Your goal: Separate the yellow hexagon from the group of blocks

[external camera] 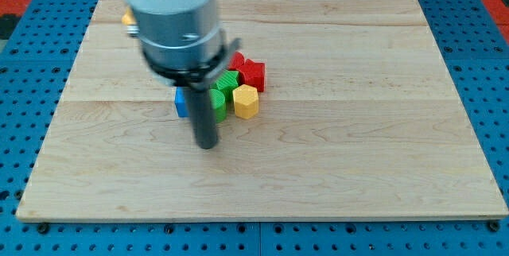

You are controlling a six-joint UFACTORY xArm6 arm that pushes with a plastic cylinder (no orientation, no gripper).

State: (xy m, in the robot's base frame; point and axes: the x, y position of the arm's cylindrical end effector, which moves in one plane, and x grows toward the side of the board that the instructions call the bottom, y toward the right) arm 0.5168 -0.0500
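Claw there is none on this arm: it ends in a dark rod, so nothing opens, shuts or grips. My tip (pixel 207 145) rests on the wooden worktop (pixel 358 145), just nearer than the cluster of blocks and slightly to its left, apart from the yellow hexagon (pixel 246 102). That hexagon sits at the cluster's near right edge, touching a green block (pixel 225 87) on its left and just near of a red block (pixel 251 73). A blue block (pixel 182 102) shows left of the rod. Another yellow block (pixel 127 19) peeks out far left, behind the arm's grey housing (pixel 171 17).
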